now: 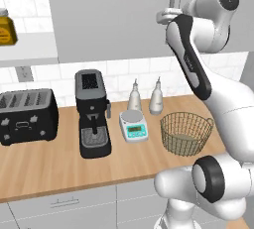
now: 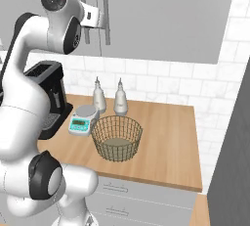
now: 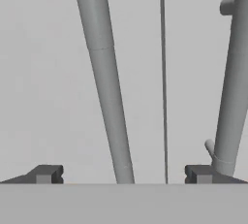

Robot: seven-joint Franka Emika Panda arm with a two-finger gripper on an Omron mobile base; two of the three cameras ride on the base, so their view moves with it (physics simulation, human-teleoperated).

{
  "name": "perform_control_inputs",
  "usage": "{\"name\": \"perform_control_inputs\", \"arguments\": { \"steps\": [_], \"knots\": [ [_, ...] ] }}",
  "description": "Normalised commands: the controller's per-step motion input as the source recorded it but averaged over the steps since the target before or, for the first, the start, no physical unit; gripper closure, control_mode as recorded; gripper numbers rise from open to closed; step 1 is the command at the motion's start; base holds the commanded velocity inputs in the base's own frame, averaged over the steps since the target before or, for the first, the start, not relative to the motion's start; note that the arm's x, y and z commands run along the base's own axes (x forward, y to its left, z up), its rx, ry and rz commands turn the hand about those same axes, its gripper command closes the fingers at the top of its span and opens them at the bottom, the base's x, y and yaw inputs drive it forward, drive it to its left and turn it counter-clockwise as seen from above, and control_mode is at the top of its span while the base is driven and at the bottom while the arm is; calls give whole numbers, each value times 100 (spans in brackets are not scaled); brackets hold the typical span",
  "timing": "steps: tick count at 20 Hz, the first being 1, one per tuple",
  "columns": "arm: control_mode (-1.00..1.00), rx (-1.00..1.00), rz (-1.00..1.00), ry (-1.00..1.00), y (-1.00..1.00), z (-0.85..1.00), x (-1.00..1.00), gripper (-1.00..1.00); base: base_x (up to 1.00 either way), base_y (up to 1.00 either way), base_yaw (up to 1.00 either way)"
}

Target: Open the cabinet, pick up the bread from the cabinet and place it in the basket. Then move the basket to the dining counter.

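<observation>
The light grey cabinet (image 1: 119,15) hangs above the worktop with both doors shut. In the hand view, my gripper (image 3: 124,174) is open right in front of the doors. The left bar handle (image 3: 109,97) runs up between the two fingertips (image 3: 46,173). The second handle (image 3: 232,82) stands to the right, past the door seam. From the right base view, my hand is up against the handles (image 2: 84,12). The wire basket (image 1: 186,133) (image 2: 116,137) stands empty on the wood worktop below. The bread is hidden. The dining counter is out of view.
On the worktop stand a black toaster (image 1: 27,116), a coffee machine (image 1: 93,114), a small scale (image 1: 133,125) and two bottles (image 1: 134,96). An amber jar (image 1: 6,27) sits on the open shelf at left. A dark tall unit (image 2: 229,161) bounds the right end.
</observation>
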Motion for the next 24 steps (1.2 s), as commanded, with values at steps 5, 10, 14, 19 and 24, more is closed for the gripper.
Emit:
{"name": "perform_control_inputs", "arguments": {
  "steps": [5, 10, 14, 19, 24],
  "knots": [
    [-100, 2, 0, -4, 13, -1, 26, -100, 0, 0, 0],
    [-100, 1, 0, 0, 1, 0, 38, -100, 0, 0, 0],
    [-100, 0, 0, 0, 0, 0, 26, -100, 0, 0, 0],
    [-100, 0, 0, -2, 0, 0, 16, -100, 0, 0, 0],
    [-100, 0, 0, -2, 5, -1, 22, 100, 0, 0, 0]
  ]
}}
